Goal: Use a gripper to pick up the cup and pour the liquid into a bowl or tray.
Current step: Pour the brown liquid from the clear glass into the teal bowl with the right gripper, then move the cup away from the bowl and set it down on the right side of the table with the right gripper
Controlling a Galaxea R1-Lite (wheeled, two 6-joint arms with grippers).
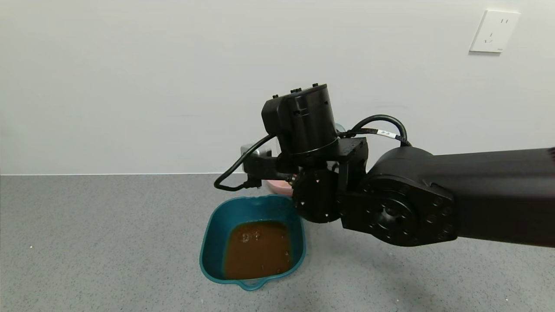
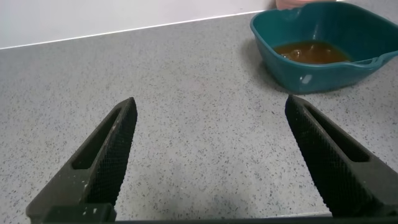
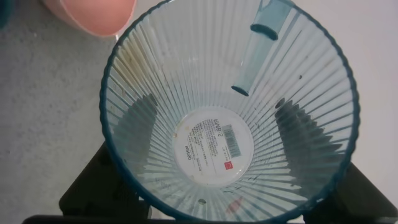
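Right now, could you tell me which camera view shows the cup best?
The right wrist view: the cup fills the picture, looking into its ribbed, emptied inside, with the right gripper's fingers against its sides. In the head view the arm hides almost all of it; the left wrist view does not show it.

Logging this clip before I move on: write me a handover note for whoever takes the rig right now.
Right gripper: jaws shut on the cup, held above the table behind the teal tub; cup looks empty.
Left gripper: jaws open, low over the table, idle, holding nothing.
Done: the liquid sits in the tub.
Left: probably set the cup down and release.
Pink bowl lies behind the tub.
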